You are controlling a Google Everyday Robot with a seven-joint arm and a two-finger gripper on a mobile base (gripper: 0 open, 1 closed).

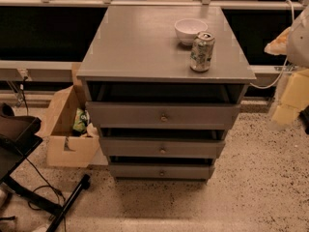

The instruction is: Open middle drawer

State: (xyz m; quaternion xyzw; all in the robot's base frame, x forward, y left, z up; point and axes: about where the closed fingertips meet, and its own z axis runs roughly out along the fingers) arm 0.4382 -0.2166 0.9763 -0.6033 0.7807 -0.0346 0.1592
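A grey cabinet with three drawers stands in the middle of the view. The middle drawer has a medium-height flat front with a small round metal knob at its centre. A dark gap shows above its front, so it stands slightly out. The taller top drawer and the smallest bottom drawer also show dark gaps above them. My gripper is a blurred pale yellow and white shape at the right edge. It is well to the right of the cabinet and apart from it, touching no drawer.
A white bowl and a drink can stand on the cabinet top at the right. An open cardboard box sits on the floor against the cabinet's left side. A black stand with cables fills the lower left. The floor is speckled.
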